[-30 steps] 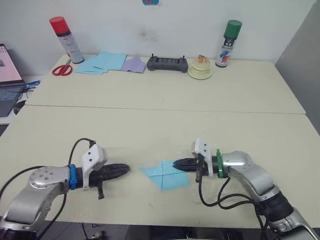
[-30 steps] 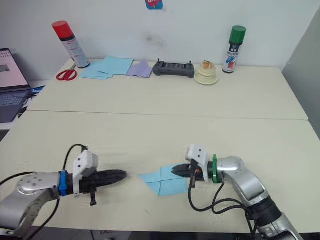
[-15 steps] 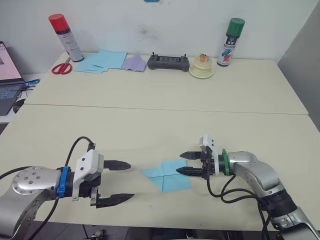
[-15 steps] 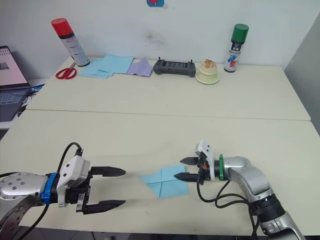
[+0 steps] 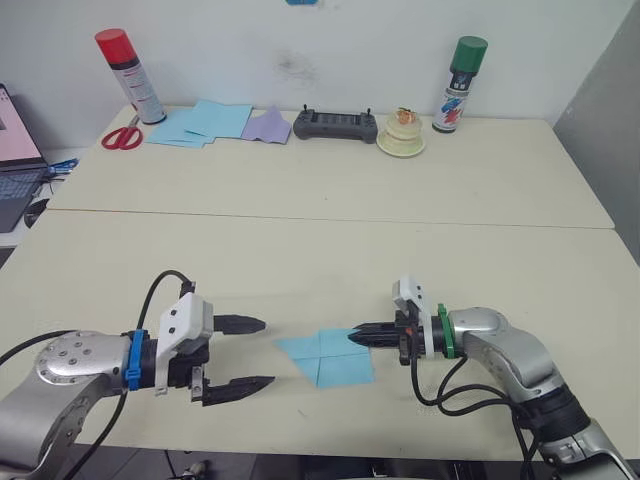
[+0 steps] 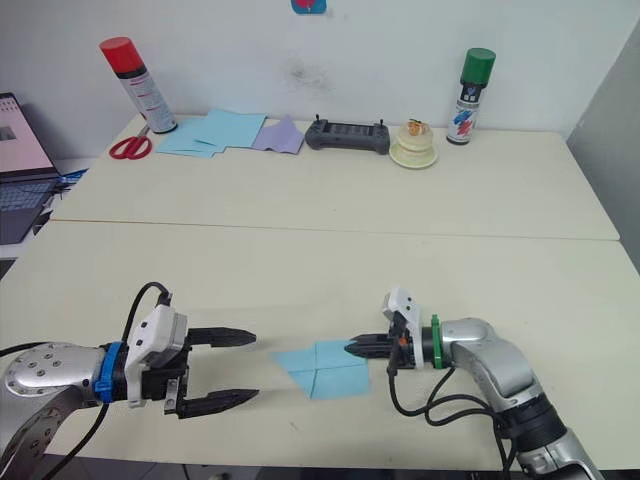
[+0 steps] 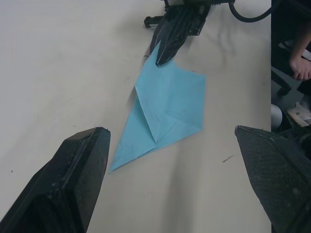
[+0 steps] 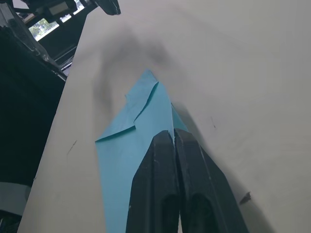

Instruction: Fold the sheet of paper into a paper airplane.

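Cream bench (image 5: 330, 240), two slabs with a seam running across between them. Near slab bare apart from the sheet of paper (image 5: 326, 357) and both arms.

Sheet of paper: light blue, flat on the near slab between the two tools, partly folded, one end drawn to a point aimed at the left tool, creases showing across it.

Left tool (image 5: 243, 353): fingers spread wide, holding nothing, tips pointing at the sheet's pointed end, just apart from it. Open bench surface lies between this tool and the paper.

Right tool (image 5: 357, 336): fingers pressed together, tips lying on the sheet's right-hand edge. In the right wrist view the two fingers (image 8: 160, 194) meet with no gap and sit on top of the paper; whether any layer is caught between them cannot be told.

Laptop off the bench, beyond its left edge. Far slab, along the back wall, well apart from the work: pile of flat blue sheets (image 5: 205, 122) with a lavender sheet (image 5: 268, 127) touching it; black handheld controller (image 5: 335, 126); red-capped spray can (image 5: 130, 77); green-capped spray can (image 5: 457, 84); red scissors (image 5: 122, 137) beside the red-capped can; small cream round dish-like object (image 5: 401, 135).

A person's hand (image 7: 299, 63) shows beyond the bench edge in the left wrist view.
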`<action>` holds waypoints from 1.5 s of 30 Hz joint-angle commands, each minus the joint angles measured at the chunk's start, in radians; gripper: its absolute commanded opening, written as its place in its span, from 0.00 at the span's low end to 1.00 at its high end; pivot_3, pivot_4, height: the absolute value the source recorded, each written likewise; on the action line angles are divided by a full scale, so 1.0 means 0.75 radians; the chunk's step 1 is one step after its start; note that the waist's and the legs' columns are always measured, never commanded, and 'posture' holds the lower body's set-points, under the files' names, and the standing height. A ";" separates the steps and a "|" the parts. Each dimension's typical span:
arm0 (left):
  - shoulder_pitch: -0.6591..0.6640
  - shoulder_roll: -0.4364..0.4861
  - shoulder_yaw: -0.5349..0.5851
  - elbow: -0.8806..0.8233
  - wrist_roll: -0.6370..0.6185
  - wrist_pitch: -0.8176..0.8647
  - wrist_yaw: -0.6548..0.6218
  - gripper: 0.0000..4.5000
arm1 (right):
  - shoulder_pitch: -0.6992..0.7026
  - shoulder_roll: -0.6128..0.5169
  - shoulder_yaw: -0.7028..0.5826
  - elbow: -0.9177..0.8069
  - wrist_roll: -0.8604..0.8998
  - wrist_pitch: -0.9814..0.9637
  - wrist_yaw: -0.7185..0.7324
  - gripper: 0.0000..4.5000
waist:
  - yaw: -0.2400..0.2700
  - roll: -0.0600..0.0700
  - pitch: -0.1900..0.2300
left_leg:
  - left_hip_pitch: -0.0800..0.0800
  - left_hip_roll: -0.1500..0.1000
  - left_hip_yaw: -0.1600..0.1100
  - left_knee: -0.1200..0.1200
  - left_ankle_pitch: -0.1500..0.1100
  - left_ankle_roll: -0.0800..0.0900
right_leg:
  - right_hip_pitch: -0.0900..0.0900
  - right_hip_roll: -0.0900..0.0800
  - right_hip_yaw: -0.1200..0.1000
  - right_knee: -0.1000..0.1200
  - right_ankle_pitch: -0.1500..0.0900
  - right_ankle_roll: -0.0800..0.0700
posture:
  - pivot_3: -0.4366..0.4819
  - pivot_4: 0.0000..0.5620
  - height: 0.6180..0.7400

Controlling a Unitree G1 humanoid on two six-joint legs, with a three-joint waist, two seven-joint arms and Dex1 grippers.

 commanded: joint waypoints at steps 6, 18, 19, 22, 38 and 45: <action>-0.015 0.017 0.257 0.016 -0.201 0.223 0.122 1.00 | -0.181 0.044 -0.030 -0.004 -0.496 -1.049 -0.200 0.01 | -0.004 0.000 0.000 | 0.002 -0.001 0.002 0.002 0.000 -0.001 | -0.003 0.000 0.002 0.010 -0.004 0.007 | 0.48 0.27 1.00; 0.047 -0.005 0.162 -0.027 -0.114 0.167 0.099 1.00 | 0.030 -0.177 0.213 0.089 -0.345 -1.205 0.061 0.38 | 0.007 -0.001 0.001 | 0.002 -0.001 0.001 0.009 0.004 -0.006 | -0.002 -0.002 0.002 0.018 -0.001 -0.002 | 0.48 0.27 1.00; 0.032 -0.010 0.146 -0.019 -0.105 0.160 0.103 1.00 | 0.041 -0.223 0.198 0.038 -0.281 -1.105 0.109 0.45 | 0.005 0.000 0.001 | 0.003 -0.001 0.000 0.011 0.004 -0.006 | 0.000 -0.002 0.001 0.019 -0.001 -0.002 | 0.48 0.27 1.00; -0.051 -0.053 0.104 0.015 -0.084 0.140 0.153 1.00 | 0.030 -0.321 0.127 -0.113 -0.066 -0.795 0.167 0.45 | 0.004 0.000 0.002 | 0.006 -0.001 -0.001 0.015 0.003 -0.006 | 0.003 -0.002 0.000 0.019 -0.001 -0.002 | 0.48 0.27 1.00; -0.338 -0.384 -0.388 0.181 0.298 0.041 0.475 0.01 | -0.154 0.076 0.176 0.090 -0.237 -0.275 -0.211 0.00 | 0.004 -0.001 0.001 | -0.004 0.002 -0.002 0.019 0.007 -0.007 | -0.005 0.012 0.003 0.019 0.008 -0.007 | 0.48 0.27 1.00; -0.304 -0.347 -0.532 0.232 0.485 -0.025 0.471 0.01 | -0.095 0.102 0.207 0.108 -0.248 -0.200 -0.208 0.00 | 0.004 0.000 0.001 | -0.003 0.001 -0.002 0.019 0.007 -0.007 | -0.005 0.011 0.003 0.020 0.008 -0.007 | 0.48 0.27 1.00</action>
